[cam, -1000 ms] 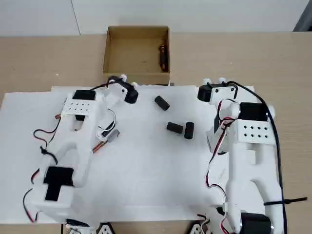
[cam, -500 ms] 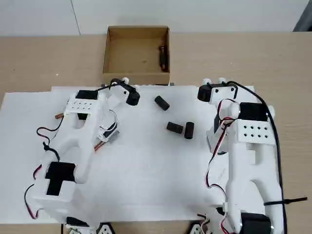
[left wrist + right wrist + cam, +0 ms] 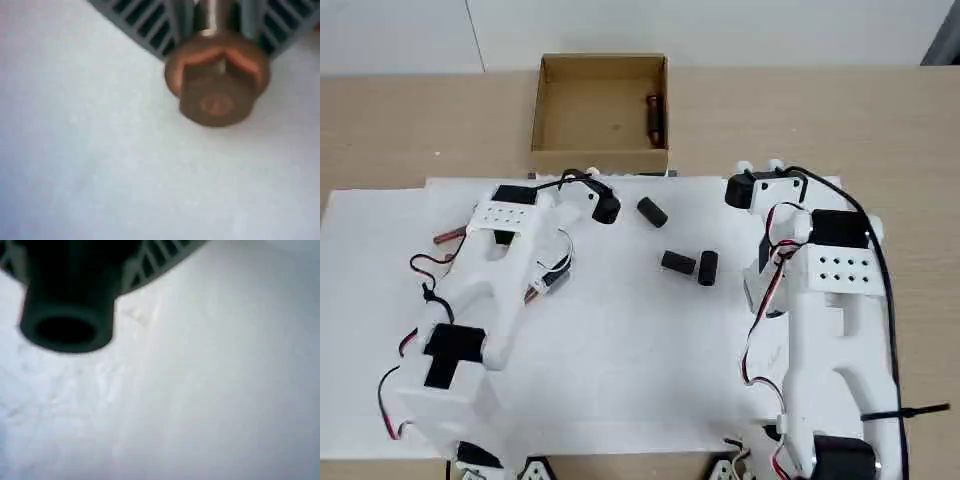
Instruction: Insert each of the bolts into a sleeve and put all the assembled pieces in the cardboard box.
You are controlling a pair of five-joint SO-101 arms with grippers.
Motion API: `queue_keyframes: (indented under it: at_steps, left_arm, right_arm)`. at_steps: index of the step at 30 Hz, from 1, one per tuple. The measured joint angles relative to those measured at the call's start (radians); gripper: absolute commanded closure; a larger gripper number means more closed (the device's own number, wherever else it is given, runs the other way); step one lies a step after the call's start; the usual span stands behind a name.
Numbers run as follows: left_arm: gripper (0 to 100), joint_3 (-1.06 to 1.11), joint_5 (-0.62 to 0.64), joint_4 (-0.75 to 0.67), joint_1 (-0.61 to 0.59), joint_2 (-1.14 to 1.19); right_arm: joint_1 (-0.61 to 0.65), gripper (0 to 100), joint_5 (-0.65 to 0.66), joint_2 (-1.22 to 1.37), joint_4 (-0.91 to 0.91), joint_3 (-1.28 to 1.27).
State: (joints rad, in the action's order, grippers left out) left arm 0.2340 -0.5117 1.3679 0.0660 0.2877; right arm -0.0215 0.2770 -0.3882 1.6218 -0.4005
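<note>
The cardboard box (image 3: 548,105) sits on the wooden table (image 3: 420,120), just past the far edge of the white sheet (image 3: 620,360). One assembled piece (image 3: 653,114), a copper bolt in a dark sleeve, lies inside it along the wall on the right arm's side. Three loose black sleeves rest on the sheet on the robot's side of the box. The nearest sleeve (image 3: 652,211) is just off the box's near corner. A pair of sleeves (image 3: 678,262) (image 3: 708,267) lies farther from the box, the two close together. The left arm (image 3: 490,290) reaches toward the box's near wall, and a loose copper bolt (image 3: 448,238) lies beside it, on the side away from the sleeves. The left gripper (image 3: 215,17) is pinching a copper hex-head bolt (image 3: 216,87) by its shaft, just over the sheet. The right gripper (image 3: 75,262) is clamped around a black sleeve (image 3: 67,315), whose open bore faces the camera. The right arm (image 3: 830,300) stands well to the side of the box.
</note>
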Motion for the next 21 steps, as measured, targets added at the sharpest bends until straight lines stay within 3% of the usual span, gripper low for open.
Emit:
queue_keyframes:
  at_steps: [10,16,21]
  left_arm:
    - [99,-0.058,0.078,0.114,-0.002,-0.262]
    - [99,-0.058,0.259,0.175,-0.002,-0.488]
    - [99,-0.057,0.267,0.233,0.078,-0.704]
  right_arm:
    - [0.08,99.1,0.0,-0.249,0.063,0.043]
    - [0.08,99.5,0.0,-0.445,0.072,0.043]
    - [0.083,99.5,-0.021,-0.562,0.074,0.043]
